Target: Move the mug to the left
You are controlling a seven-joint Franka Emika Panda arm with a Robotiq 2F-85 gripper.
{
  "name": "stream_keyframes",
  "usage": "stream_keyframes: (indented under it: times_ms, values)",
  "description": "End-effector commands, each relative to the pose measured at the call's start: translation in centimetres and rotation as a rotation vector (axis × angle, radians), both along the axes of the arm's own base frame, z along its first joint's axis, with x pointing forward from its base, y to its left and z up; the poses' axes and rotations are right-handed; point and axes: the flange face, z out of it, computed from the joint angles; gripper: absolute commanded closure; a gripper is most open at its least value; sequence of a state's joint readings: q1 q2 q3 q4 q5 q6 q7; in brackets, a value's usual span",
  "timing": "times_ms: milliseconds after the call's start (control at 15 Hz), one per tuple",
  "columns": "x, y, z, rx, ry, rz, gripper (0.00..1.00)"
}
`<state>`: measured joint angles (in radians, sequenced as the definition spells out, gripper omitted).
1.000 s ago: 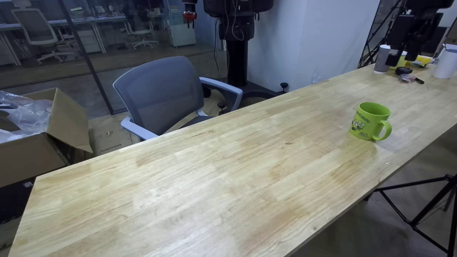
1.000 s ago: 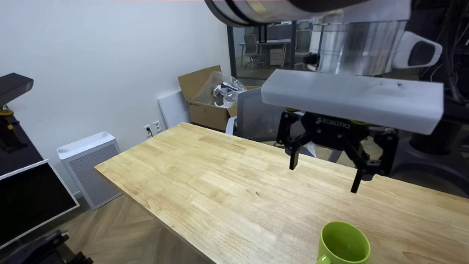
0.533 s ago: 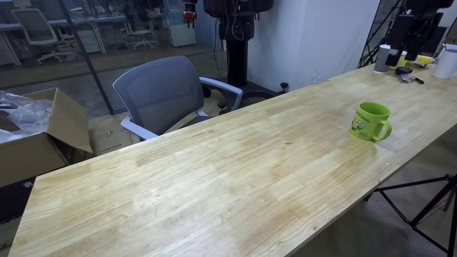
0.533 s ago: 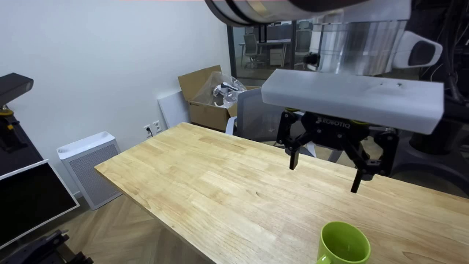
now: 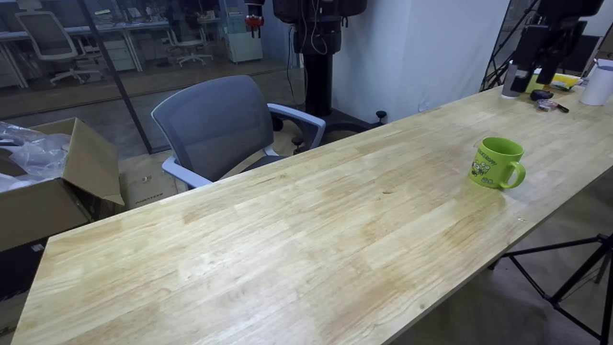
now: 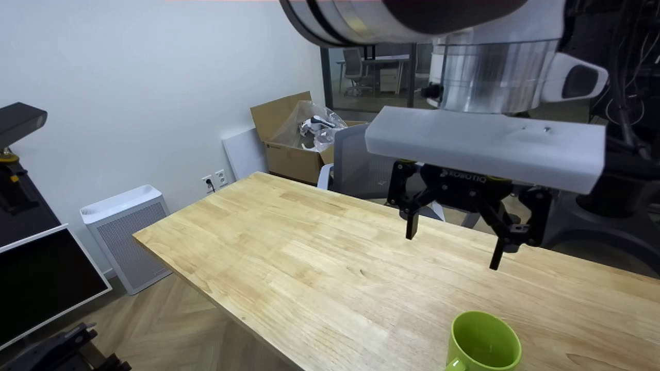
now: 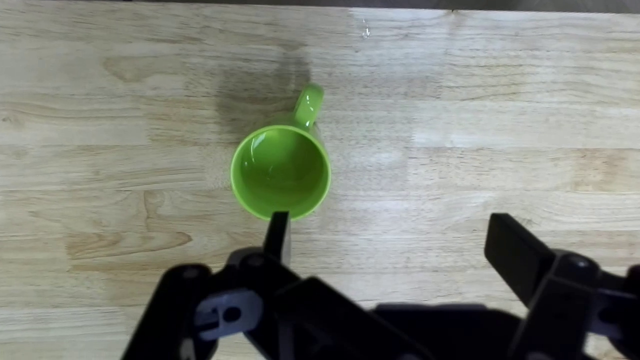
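The lime-green mug (image 5: 495,163) stands upright on the wooden table in an exterior view, its handle toward the near long edge. It also shows at the bottom of an exterior view (image 6: 484,342), partly cut off by the frame. In the wrist view the mug (image 7: 280,172) is seen from above, left of centre, handle pointing up. My gripper (image 7: 390,220) is open and empty, held above the table. Its left fingertip overlaps the mug's lower rim in the wrist view; the other is well to the right. The gripper also shows in both exterior views (image 6: 454,250) (image 5: 532,82), apart from the mug.
The wooden table (image 5: 268,249) is long, with an office chair (image 5: 220,124) at its far side. A grey cup (image 5: 510,86), a yellow bowl (image 5: 567,80) and a white container (image 5: 598,84) stand at the far right end. A cardboard box (image 6: 294,162) is beyond the table.
Over the last half second my gripper and arm have shifted slightly left in both exterior views, and a little lower. The fingers stay open. The mug has not moved.
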<state>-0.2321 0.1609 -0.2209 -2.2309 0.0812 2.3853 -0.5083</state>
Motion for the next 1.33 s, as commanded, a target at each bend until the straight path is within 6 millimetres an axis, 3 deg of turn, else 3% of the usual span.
stream_keyframes:
  times_ms: [0,467,1267]
  values:
    - [0.6,0.1,-1.7,-0.007,-0.002,-0.002,0.00]
    - [0.7,-1.0,-6.2,-0.002,0.055,-0.023,0.00]
    - [1.7,-2.7,-11.3,-0.026,0.047,-0.079,0.00]
